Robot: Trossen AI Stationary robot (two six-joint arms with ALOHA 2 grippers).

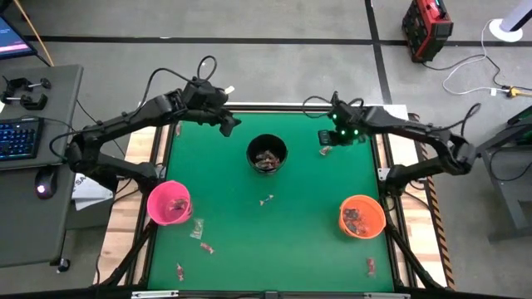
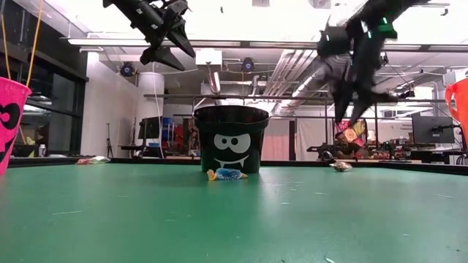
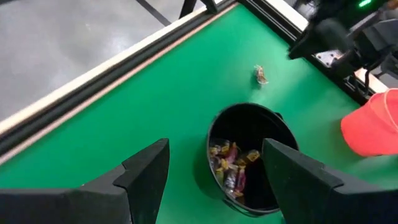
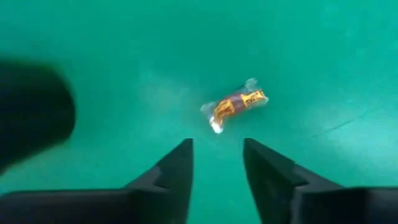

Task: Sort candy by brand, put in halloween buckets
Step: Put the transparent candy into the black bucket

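Candy under right gripper: one orange-and-purple sweet (image 4: 235, 106) lies loose on the green mat, just ahead of the fingertips; I see nothing between the fingers.
Right gripper (image 4: 217, 149): narrow gap, fingers parted a little and empty, pointing down over the mat near the far right corner (in the low view (image 2: 351, 117) it hangs above that sweet (image 2: 349, 134)).
Left gripper (image 3: 214, 168): wide apart, empty, raised above the table at the far edge, left of the black bucket; from its wrist I look down into that bucket between the fingers.
Black bucket (image 1: 267, 154): upright at the far centre of the mat, a heap of wrapped candy (image 3: 233, 163) inside; it has a cartoon face on its side in the low view.
Pink bucket (image 1: 169, 203): upright at the left edge, some candy inside.
Orange bucket (image 1: 362, 216): upright at the right, candy inside.
Loose candy: one piece mid-mat (image 1: 267, 200), in front of the black bucket; three near the pink bucket toward the front left (image 1: 198, 229); one at the front right (image 1: 371, 265).
Mat (image 1: 283, 241): green, covers the table.
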